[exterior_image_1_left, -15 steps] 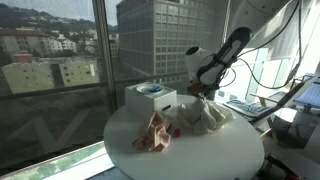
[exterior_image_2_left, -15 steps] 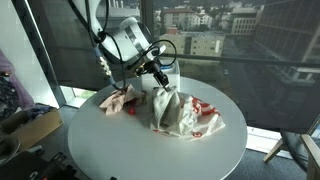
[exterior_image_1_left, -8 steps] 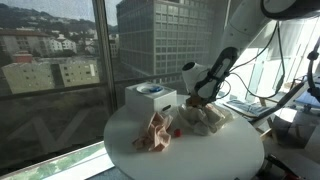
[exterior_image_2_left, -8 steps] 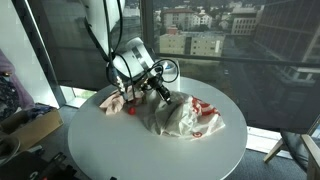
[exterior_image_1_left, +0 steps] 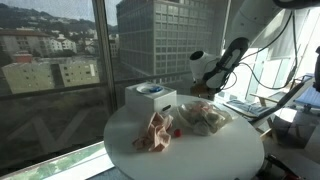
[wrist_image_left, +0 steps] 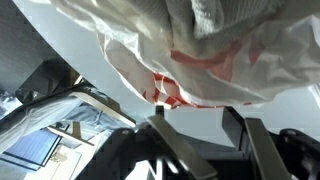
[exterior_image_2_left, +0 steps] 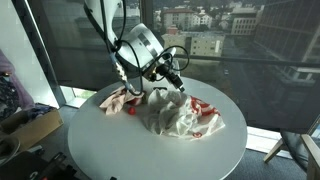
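Observation:
A crumpled white plastic bag with red print (exterior_image_1_left: 204, 118) (exterior_image_2_left: 182, 118) lies slumped on the round white table (exterior_image_1_left: 210, 155) (exterior_image_2_left: 110, 140). My gripper (exterior_image_1_left: 204, 88) (exterior_image_2_left: 178, 83) hangs just above the bag's top, clear of it. In the wrist view the bag (wrist_image_left: 200, 60) fills the upper part, with a pale cloth (wrist_image_left: 232, 20) bunched in it. The gripper (wrist_image_left: 193, 116) stands open there, and the bag's edge shows just beyond the two dark fingers.
A pink-and-white cloth (exterior_image_1_left: 155, 133) (exterior_image_2_left: 118, 100) lies crumpled beside the bag. A white box with a blue-marked top (exterior_image_1_left: 150, 97) stands at the table's window side. Large windows run along one side; a chair with wooden arms stands behind the table.
The gripper, earlier shut on the bag's top, has let go and moved sideways. The bag has sunk back onto the table.

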Motion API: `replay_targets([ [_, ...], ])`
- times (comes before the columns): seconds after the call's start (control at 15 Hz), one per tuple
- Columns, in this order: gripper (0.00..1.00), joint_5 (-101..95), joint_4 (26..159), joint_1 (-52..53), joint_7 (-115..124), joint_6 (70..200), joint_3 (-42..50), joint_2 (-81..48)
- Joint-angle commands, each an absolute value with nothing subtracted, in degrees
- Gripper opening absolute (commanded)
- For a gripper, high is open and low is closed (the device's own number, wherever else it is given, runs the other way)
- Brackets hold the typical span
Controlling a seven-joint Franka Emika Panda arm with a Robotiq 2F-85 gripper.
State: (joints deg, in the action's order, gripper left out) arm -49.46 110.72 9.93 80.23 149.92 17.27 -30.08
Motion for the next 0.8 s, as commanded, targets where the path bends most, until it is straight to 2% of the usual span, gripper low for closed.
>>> replay_targets([
  [0.0, 0.95, -43.96, 117.76, 6.23, 74.55, 151.59, 10.87, -20.9],
  [0.13, 1.0, -39.05, 119.99, 5.63, 69.92, 152.83, 7.32, -20.6],
  [0.53, 1.0, -25.06, 124.29, 7.13, 53.02, 156.84, -0.38, -25.19],
  [0.73, 1.0, -22.17, 122.34, 10.57, 46.14, 156.85, 0.1, -29.25],
])
